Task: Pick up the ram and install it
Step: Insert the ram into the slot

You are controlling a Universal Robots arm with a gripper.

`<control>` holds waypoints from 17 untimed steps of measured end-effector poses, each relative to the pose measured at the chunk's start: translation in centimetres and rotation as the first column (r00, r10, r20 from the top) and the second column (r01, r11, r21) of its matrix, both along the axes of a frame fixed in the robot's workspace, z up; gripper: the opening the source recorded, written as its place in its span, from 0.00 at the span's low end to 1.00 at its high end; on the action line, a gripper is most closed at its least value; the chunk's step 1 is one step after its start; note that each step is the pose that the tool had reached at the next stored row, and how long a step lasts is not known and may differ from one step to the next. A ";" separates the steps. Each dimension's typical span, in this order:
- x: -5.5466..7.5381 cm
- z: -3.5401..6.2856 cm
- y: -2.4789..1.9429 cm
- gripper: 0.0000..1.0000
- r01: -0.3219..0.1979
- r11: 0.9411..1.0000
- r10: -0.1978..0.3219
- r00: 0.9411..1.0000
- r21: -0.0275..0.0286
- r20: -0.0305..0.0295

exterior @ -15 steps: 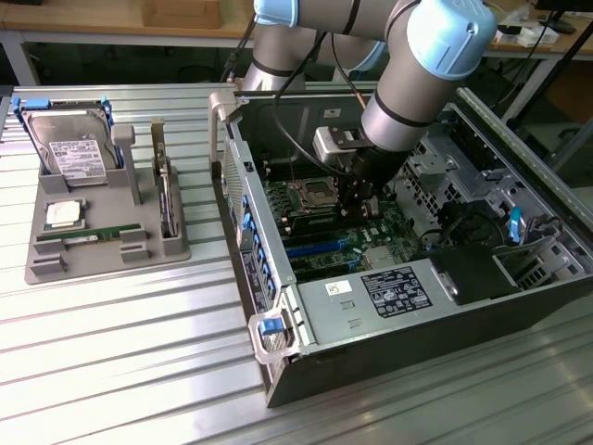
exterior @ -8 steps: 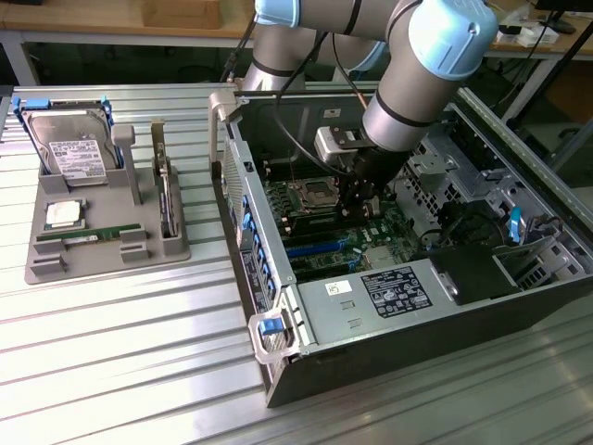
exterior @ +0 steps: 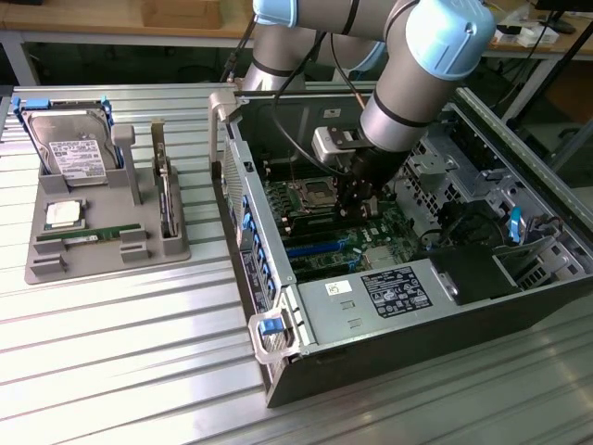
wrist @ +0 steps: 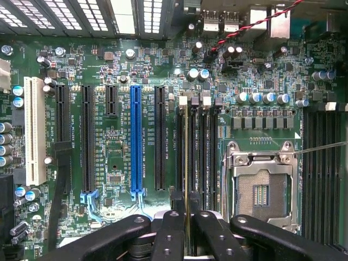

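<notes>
The gripper (wrist: pixel 187 216) is clamped on the ram (wrist: pixel 187 152). Its 2 matte black fingers (wrist: pixel 169 234), each dotted with small screw holes, pinch the stick from both sides. The ram shows edge-on as a thin, straight, olive-gold line. It stands on its long edge over the green motherboard (wrist: pixel 114 70), lined up along 1 of the narrow black memory slots (wrist: pixel 209 157). Whether it is pushed home cannot be told.

Just beside these slots sits the square processor socket (wrist: pixel 261 187), open inside a shiny steel frame. On the slots' other side run long expansion slots, 1 glossy blue (wrist: pixel 136 141) and 1 white (wrist: pixel 35 130). Small silver cylindrical capacitors (wrist: pixel 261 98) stand in a row near the socket.

In the exterior view the smooth grey and pale-blue arm (exterior: pixel 417 83) reaches down into the open black metal computer case (exterior: pixel 417 343), with the gripper (exterior: pixel 355 206) low over the board. The case lies on a ribbed aluminium table (exterior: pixel 120 352). Well apart, on the exterior view's left, a grey moulded tray (exterior: pixel 102 264) holds a silver hard drive (exterior: pixel 72 148) with a white label, a square silver processor chip (exterior: pixel 63 213) and another flat green stick (exterior: pixel 93 237).
</notes>
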State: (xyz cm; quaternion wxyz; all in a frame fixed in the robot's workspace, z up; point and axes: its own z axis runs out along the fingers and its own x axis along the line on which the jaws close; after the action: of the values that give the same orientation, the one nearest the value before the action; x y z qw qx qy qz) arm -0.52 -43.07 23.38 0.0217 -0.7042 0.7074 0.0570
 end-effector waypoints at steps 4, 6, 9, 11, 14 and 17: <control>0.1 0.00 0.00 0.13 0.000 1.000 0.000 1.000 0.000 0.000; 0.1 -0.02 0.00 0.13 0.000 1.000 0.000 1.000 0.000 0.000; 0.1 -0.02 0.00 0.13 0.000 1.000 0.000 1.000 0.000 0.000; 0.1 -0.02 0.00 0.13 0.000 1.000 0.000 1.000 0.000 0.000; 0.1 -0.23 0.00 0.13 0.000 1.000 0.000 1.000 0.000 0.000; 0.1 -0.25 0.00 0.13 0.000 1.000 0.000 1.000 0.000 0.000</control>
State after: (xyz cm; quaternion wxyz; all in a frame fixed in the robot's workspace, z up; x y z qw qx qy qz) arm -0.40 -43.07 23.13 0.0217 -0.7042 0.7074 0.0570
